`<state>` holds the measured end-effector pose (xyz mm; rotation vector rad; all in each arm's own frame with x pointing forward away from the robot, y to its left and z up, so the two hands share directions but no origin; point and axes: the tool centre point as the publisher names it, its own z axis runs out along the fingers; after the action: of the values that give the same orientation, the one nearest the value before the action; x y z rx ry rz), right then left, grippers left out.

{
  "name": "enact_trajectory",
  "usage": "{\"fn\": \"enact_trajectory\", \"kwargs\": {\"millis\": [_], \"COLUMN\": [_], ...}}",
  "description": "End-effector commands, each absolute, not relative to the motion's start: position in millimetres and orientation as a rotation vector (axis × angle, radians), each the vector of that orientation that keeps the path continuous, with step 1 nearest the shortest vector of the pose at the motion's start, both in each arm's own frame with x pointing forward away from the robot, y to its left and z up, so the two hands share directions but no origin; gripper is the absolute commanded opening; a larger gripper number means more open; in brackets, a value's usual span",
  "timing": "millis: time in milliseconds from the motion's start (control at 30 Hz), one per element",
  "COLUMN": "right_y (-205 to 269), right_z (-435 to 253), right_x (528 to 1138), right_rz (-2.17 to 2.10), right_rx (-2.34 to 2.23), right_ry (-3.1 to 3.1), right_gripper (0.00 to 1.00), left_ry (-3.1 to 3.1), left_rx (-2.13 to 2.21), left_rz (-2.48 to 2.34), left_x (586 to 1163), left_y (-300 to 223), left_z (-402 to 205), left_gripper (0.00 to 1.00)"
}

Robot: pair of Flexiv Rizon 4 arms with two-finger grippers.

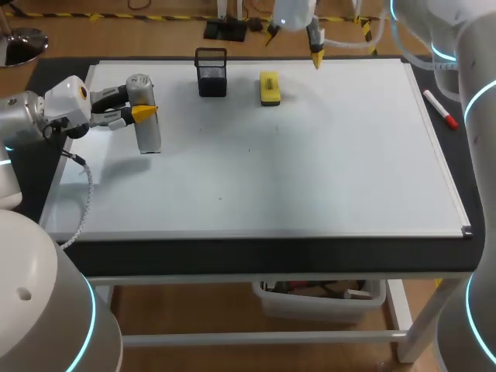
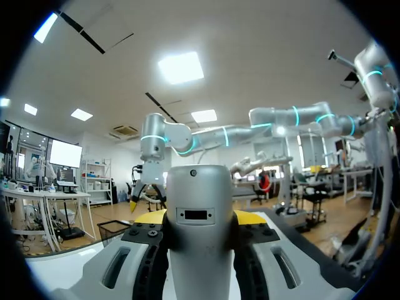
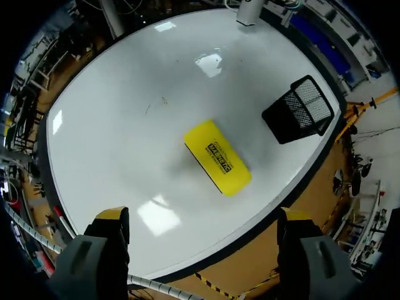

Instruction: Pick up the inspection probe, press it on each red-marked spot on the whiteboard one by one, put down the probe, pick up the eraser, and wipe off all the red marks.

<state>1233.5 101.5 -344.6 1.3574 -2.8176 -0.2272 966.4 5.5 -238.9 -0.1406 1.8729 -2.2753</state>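
The whiteboard point(image 1: 310, 170) covers the table, and no red marks show on it. My left gripper point(image 1: 142, 108) is shut on the silver-grey inspection probe point(image 1: 146, 128) and holds it over the board's far left part. In the left wrist view the probe point(image 2: 199, 231) stands between the fingers of the left gripper point(image 2: 199, 219). The yellow eraser point(image 1: 269, 87) lies flat on the board near the far edge. Above and just behind it hangs my right gripper point(image 1: 294, 45), open and empty. In the right wrist view the eraser point(image 3: 217, 157) lies ahead of the open right gripper point(image 3: 203, 219).
A black mesh holder point(image 1: 211, 71) stands on the board just left of the eraser, also seen in the right wrist view point(image 3: 299, 109). A red marker point(image 1: 440, 108) lies on the dark table strip past the board's right edge.
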Motion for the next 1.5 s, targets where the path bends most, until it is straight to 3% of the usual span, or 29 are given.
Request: {"fn": "enact_trajectory", "kwargs": {"millis": [33,267,800,1500], "right_y": [86.8,62.3,29.4,29.4], "right_z": [-321.1,-295.2,-267.6,-267.6], "right_x": [1240.9,1236.8,1223.2,1223.2], "right_rz": [-0.734,-0.992,-1.118,-1.118], "right_rx": [1.193,1.052,0.876,0.876], "right_ry": [-2.678,-2.783,-2.848,-2.848], "right_gripper": [1.0,1.0,1.0,1.0], "left_ry": [1.869,1.869,1.869,1.869], "left_rx": [-0.14,-0.14,-0.14,-0.14], "left_rz": [-2.273,-2.273,-2.273,-2.273], "left_x": [965.5,965.5,965.5,965.5], "left_y": [4.9,4.9,4.9,4.9], "left_z": [-238.4,-238.4,-238.4,-238.4], "left_gripper": [0.0,0.0,0.0,0.0]}}
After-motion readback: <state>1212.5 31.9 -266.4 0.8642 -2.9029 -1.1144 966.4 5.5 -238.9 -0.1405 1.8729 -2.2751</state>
